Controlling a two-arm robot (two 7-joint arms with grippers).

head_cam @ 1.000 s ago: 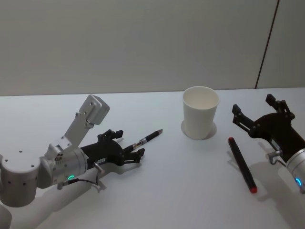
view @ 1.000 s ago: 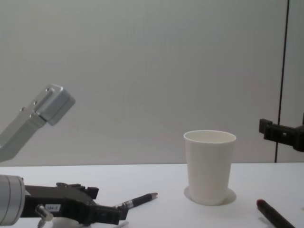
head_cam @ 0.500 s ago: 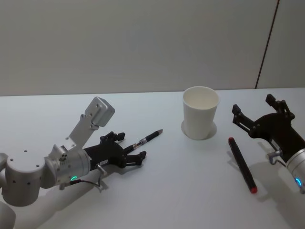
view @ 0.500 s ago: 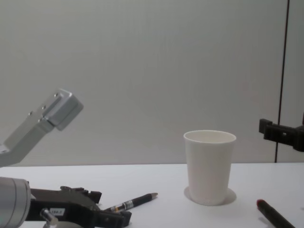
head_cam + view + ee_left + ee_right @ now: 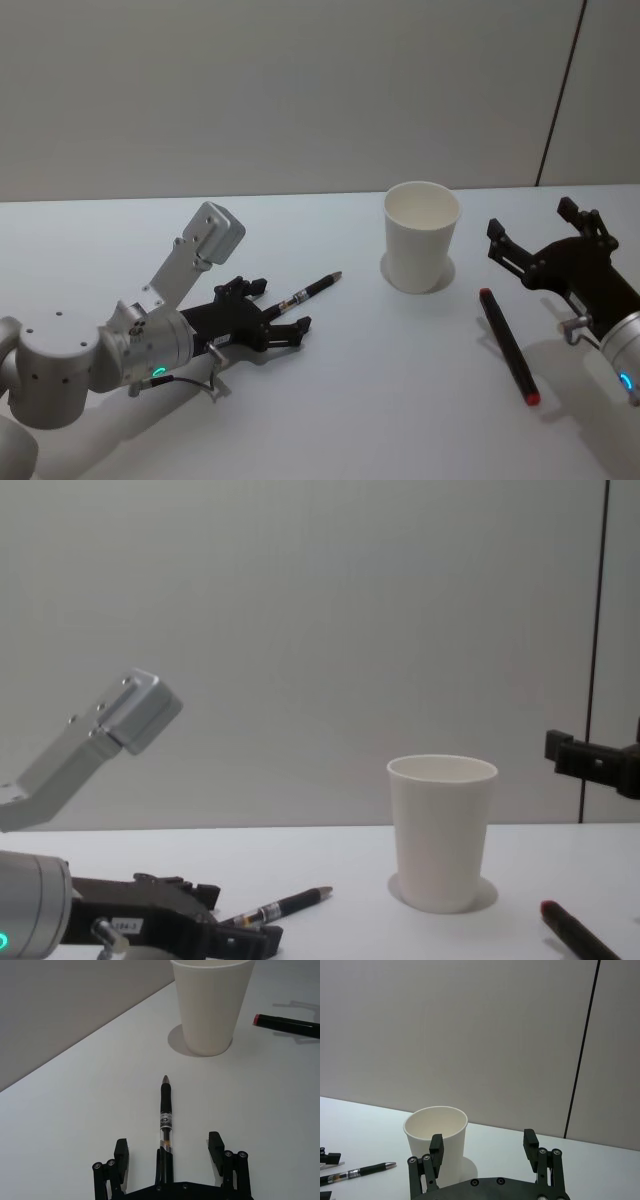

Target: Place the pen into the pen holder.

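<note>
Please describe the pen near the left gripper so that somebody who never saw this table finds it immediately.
Find the white paper cup on the table. On the robot's left of it a slim black pen lies flat, its rear end between the open fingers of the left gripper. Unlike the thicker red-ended marker right of the cup, it has a clear labelled section.

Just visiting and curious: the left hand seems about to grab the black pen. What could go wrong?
The left hand, open, straddles only the rear end of the pen, so it could swing or slip when lifted. The paper cup looks light; a bump from the pen might tip it.
</note>
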